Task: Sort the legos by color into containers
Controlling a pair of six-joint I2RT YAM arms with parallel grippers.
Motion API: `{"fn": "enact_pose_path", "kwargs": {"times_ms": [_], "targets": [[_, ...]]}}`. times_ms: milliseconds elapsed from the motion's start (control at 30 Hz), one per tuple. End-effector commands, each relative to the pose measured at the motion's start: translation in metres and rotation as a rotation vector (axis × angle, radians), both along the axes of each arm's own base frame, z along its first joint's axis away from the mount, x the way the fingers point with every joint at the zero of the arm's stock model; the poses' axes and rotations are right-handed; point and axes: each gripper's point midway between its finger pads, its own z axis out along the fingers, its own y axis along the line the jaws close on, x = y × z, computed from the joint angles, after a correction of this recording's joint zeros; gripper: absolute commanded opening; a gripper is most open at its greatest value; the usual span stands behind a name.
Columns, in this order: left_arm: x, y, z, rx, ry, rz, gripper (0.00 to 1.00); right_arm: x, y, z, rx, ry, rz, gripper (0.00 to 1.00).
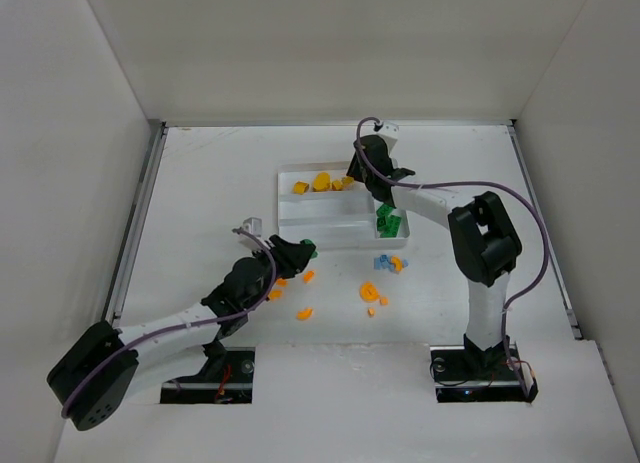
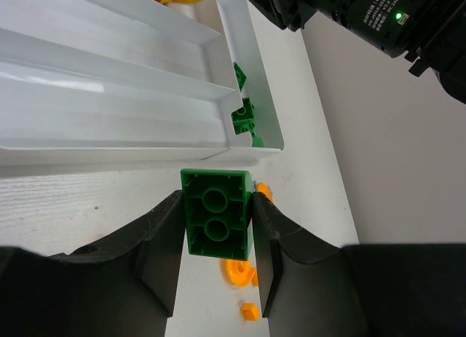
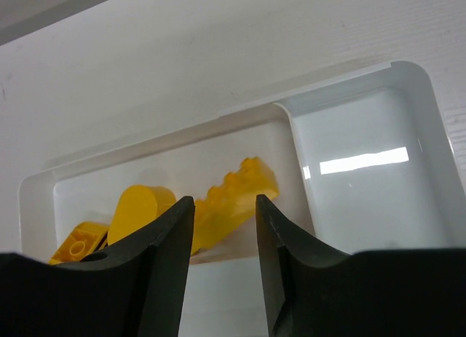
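On a white table (image 1: 200, 193), the left gripper (image 1: 298, 251) is clamped on a green brick (image 1: 309, 249), held just outside the near left corner of the shallow white tray (image 1: 330, 240). From the left wrist, that brick sits squarely between the two black fingers (image 2: 162, 239). Its hollow underside, with two round tubes, faces the camera, and the tray's near wall lies just beyond it. Other green bricks (image 1: 388, 221) lie in the narrow crosswise section at the tray's right end. The right gripper (image 1: 358, 175) hangs over the far long section, where yellow pieces (image 1: 320, 183) are gathered. In the right wrist view its jaws stand a narrow way apart and a yellow studded brick (image 3: 251, 180) shows in the gap and past the right fingertip. Whether the jaws touch that brick cannot be told. A rounded yellow piece (image 3: 142, 206) lies just beside it in the same section. Orange bits (image 1: 303, 312) lie loose on the table on the near side of the tray, scattered between the two arms. A small cluster of light-blue pieces (image 1: 384, 263) lies just off the tray's near right corner.
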Motion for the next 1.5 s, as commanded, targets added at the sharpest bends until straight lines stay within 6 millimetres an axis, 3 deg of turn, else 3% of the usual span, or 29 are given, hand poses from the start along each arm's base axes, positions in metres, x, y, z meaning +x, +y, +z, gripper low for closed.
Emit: {"fn": "enact_pose_path", "kwargs": {"times_ms": [0,167,267,367,467,533,667,767,900,1100,1300,1467], "targets": [[0.007,-0.013,0.038,-0.05,-0.087,-0.014,0.3,0.004,0.006,0.039,0.029,-0.075,0.013,0.46],[0.011,-0.024,0.045,-0.036,-0.099,-0.023,0.3,-0.008,0.003,0.064,0.064,-0.112,0.029,0.53],[0.017,-0.032,0.053,-0.022,-0.116,-0.025,0.3,-0.026,-0.008,0.086,0.096,-0.155,0.023,0.53],[0.027,-0.047,0.063,0.006,-0.132,-0.045,0.3,-0.054,-0.033,0.101,0.154,-0.213,-0.006,0.43],[0.038,-0.07,0.067,0.051,-0.145,-0.073,0.31,-0.081,-0.069,0.094,0.205,-0.216,-0.07,0.2],[0.046,-0.088,0.068,0.077,-0.143,-0.104,0.31,-0.102,-0.093,0.081,0.239,-0.203,-0.118,0.14],[0.065,-0.126,0.069,0.13,-0.15,-0.154,0.31,-0.132,-0.119,0.066,0.28,-0.197,-0.167,0.14],[0.087,-0.146,0.063,0.159,-0.145,-0.155,0.31,-0.148,-0.135,0.064,0.29,-0.216,-0.195,0.27],[0.118,-0.175,0.048,0.202,-0.124,-0.167,0.31,-0.158,-0.151,0.055,0.293,-0.219,-0.229,0.43],[0.157,-0.21,0.021,0.266,-0.081,-0.175,0.31,-0.163,-0.16,0.047,0.334,-0.228,-0.222,0.45],[0.186,-0.22,0.005,0.305,-0.057,-0.151,0.35,-0.163,-0.162,0.049,0.368,-0.236,-0.214,0.46],[0.198,-0.218,0.001,0.321,-0.044,-0.132,0.52,-0.161,-0.157,0.048,0.382,-0.235,-0.194,0.47]]}}
